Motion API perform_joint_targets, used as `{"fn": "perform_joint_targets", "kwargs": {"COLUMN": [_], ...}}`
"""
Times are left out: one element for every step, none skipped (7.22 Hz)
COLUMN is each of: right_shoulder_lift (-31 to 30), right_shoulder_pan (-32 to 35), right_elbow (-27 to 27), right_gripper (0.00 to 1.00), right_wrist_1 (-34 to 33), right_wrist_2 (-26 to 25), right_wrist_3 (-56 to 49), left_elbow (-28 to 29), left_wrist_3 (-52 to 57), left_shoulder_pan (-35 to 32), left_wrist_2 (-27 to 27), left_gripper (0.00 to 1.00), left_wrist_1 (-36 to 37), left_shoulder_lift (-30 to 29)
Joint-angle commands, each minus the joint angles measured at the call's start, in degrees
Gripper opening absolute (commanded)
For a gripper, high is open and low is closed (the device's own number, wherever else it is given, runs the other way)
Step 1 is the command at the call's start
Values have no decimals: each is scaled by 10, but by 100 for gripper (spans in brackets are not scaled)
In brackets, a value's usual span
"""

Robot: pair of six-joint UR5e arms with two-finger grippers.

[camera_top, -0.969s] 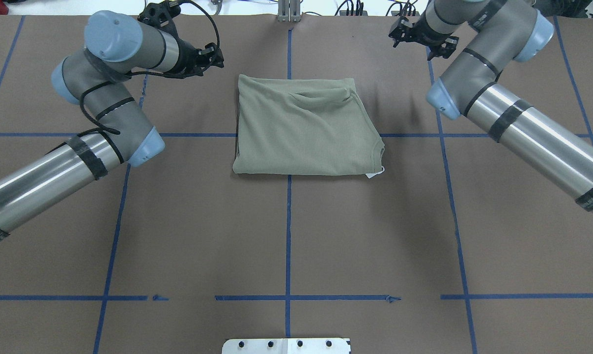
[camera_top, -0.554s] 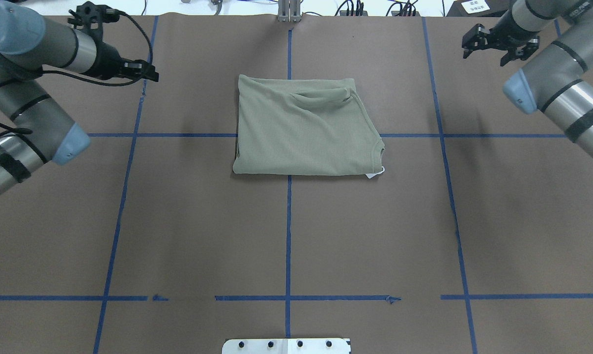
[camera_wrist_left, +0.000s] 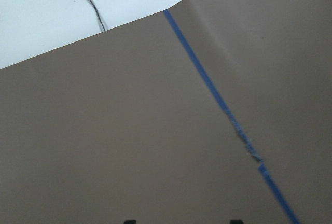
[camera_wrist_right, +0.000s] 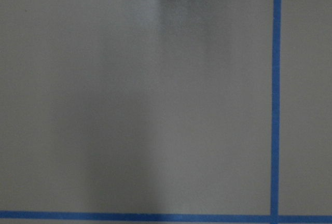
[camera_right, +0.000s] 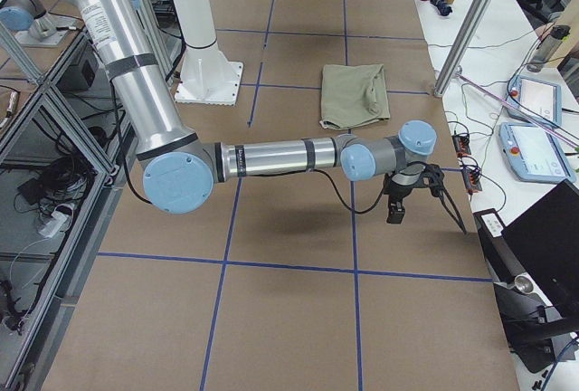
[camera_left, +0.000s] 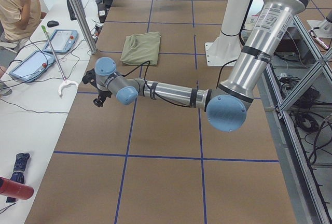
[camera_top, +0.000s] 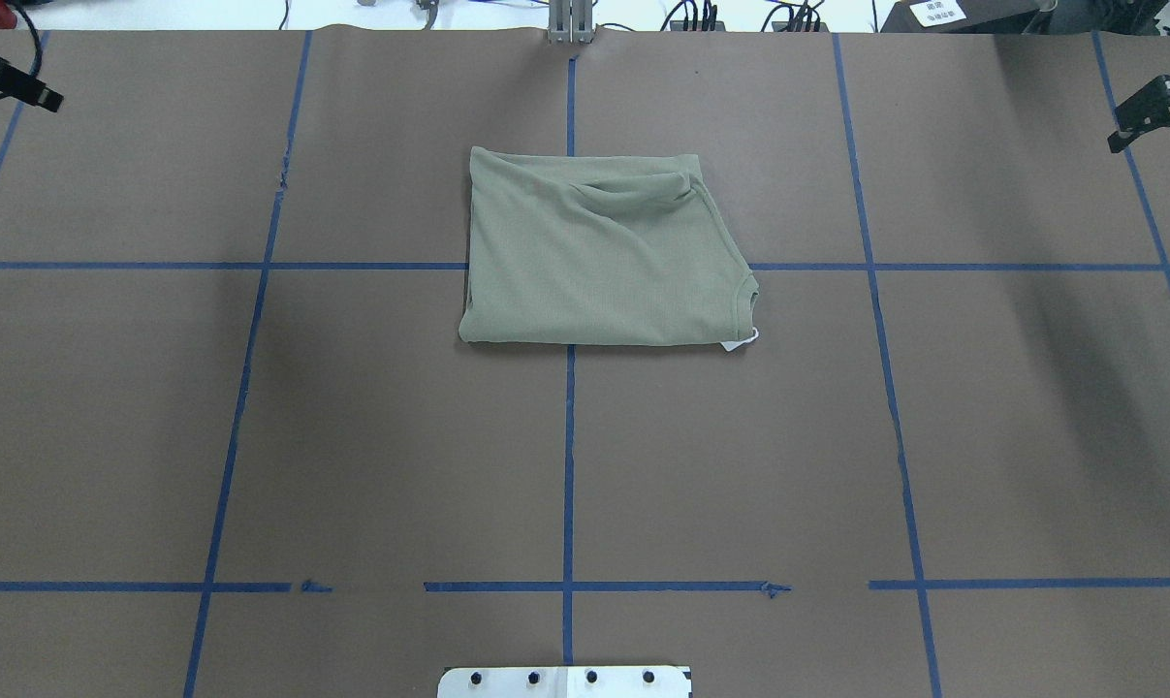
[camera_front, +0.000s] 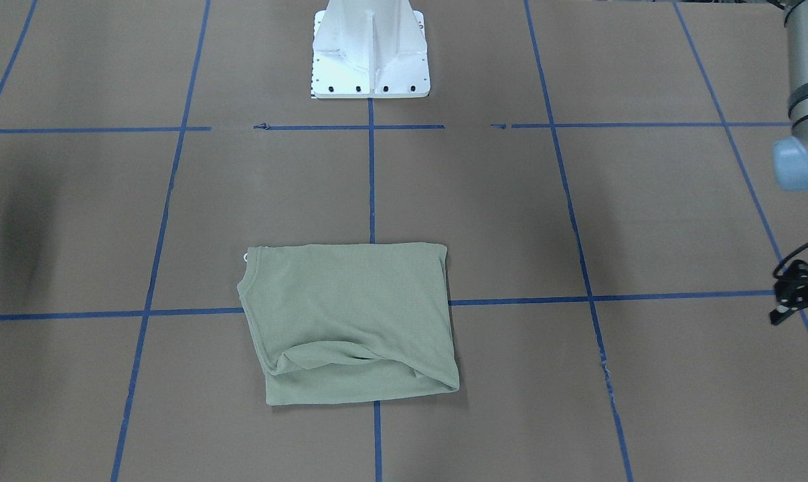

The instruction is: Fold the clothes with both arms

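Straddling blue tape lines [camera_top: 569, 465], folded shirt [camera_top: 594, 257] lies apart from white pedestal [camera_top: 565, 682].

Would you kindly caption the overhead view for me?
Folded green shirt lies flat, left gripper and right gripper at the far corners.

shirt [camera_top: 594, 262]: matt fine knit cloth | table cover [camera_top: 352, 436]: matt brown paper | left arm [camera_left: 174, 93]: glossy metal

Green shirt [camera_top: 599, 257] lay folded in a rough rectangle mid-table [camera_top: 255, 436], with a wrinkle near the far edge and a white label [camera_top: 743, 341] poking out at the near-right corner. Left gripper [camera_top: 17, 87] was at the far-left edge, right gripper [camera_top: 1156, 116] at the far-right. Both were cropped and well apart from the shirt.
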Motion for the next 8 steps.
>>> {"fn": "perform_joint_targets", "kwargs": {"right_shoulder_lift": [-60,-79,-97,-102,-109,-119,-126,-130], "right_shoulder_pan": [19,34,42,40,43,46,46,47], "right_elbow": [58,65,75,108,130,134,136,135], "right_gripper": [100,100,100,100,100,100,100,100], "right_wrist_1": [-19,-25,-30,-80,-130,-134,-134,-134], "right_wrist_2": [20,20,21,20,11,5,-1,-2], "right_wrist_3": [-27,-63,-90,-99,-130,-143,-143,-143], "left_elbow": [-33,-47,-74,-115,-186,-211,-242,-265], "left_wrist_3": [101,98,100,101,99,105,106,101], "left_shoulder_pan": [-64,-66,-71,-73,-72,-81,-102,-103], "left_wrist_2": [-10,-11,-14,-18,-16,-16,-17,-16], "left_gripper": [82,88,96,99,99,99,99,99], "left_wrist_1": [154,180,197,224,249,252,250,253], "left_shoulder_lift": [17,23,50,74,122,152,192,201]}}
